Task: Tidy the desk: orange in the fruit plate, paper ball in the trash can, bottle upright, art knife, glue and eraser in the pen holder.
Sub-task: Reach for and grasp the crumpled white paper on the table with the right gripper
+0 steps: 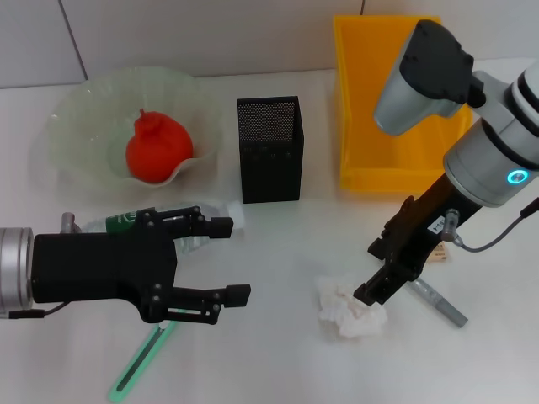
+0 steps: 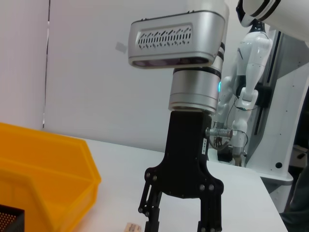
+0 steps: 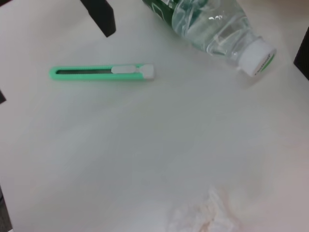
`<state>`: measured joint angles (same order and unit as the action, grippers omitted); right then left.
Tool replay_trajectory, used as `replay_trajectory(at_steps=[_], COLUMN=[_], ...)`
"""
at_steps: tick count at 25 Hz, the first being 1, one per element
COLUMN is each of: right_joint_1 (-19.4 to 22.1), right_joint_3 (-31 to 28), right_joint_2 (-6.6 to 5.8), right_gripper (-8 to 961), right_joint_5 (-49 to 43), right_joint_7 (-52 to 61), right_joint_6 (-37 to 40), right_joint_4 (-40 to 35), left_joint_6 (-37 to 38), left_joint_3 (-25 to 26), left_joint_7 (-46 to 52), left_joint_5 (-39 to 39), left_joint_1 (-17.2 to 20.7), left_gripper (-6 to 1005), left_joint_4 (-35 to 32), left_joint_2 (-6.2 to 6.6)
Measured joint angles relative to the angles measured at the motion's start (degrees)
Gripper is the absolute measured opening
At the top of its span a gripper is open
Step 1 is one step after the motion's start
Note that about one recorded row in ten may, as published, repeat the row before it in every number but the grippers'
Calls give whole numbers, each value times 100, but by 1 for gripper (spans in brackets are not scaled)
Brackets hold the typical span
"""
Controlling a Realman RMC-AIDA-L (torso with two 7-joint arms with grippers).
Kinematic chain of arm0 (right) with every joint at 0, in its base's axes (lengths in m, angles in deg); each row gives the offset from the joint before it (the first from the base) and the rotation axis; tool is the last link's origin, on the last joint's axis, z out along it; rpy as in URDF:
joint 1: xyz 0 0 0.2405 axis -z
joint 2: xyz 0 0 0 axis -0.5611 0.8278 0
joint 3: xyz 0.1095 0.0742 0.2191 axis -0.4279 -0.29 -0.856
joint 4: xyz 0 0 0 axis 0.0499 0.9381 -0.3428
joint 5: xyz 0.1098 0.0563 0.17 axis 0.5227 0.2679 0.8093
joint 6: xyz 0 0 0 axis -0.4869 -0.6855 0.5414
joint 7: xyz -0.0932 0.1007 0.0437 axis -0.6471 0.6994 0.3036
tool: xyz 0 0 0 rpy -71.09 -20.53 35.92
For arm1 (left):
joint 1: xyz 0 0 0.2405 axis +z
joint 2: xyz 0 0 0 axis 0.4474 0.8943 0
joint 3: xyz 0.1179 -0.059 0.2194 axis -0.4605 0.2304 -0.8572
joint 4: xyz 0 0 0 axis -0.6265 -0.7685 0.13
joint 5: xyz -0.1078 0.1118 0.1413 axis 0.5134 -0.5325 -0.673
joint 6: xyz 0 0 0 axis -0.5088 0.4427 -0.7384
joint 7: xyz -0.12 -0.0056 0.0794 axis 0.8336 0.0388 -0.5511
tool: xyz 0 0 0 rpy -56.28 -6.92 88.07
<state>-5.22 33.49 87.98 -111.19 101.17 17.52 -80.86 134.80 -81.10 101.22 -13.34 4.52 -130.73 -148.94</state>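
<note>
The orange (image 1: 156, 150) lies in the glass fruit plate (image 1: 76, 109) at the back left. The bottle (image 1: 206, 217) (image 3: 212, 24) lies on its side in front of the plate. My left gripper (image 1: 231, 261) stands open just by it, upper finger over the bottle. The green art knife (image 1: 141, 358) (image 3: 101, 72) lies near the front edge. My right gripper (image 1: 376, 289) (image 2: 178, 220) is open, tips at the paper ball (image 1: 349, 313) (image 3: 203, 220). A grey glue stick (image 1: 438, 303) and the eraser (image 1: 440, 254) lie beside that arm. The black mesh pen holder (image 1: 269, 150) stands mid-table.
The yellow trash can (image 1: 362, 172) (image 2: 48, 164) stands at the back right, behind the right arm. A white wall runs along the table's far edge.
</note>
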Motion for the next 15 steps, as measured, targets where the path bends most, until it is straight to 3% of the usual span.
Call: replay_trajectory(at_steps=[15], right_joint_1=[-174], right_joint_3=[313], right_joint_2=[28], right_gripper=[760], right_joint_5=[35], right_joint_7=[0], right_joint_6=[-301], right_joint_4=[495], left_joint_6=[-34], left_joint_3=[11], left_joint_7=[-7], left_joint_5=[0], left_joint_1=[-8], left_gripper=[843], left_joint_4=[32], left_joint_2=[-1])
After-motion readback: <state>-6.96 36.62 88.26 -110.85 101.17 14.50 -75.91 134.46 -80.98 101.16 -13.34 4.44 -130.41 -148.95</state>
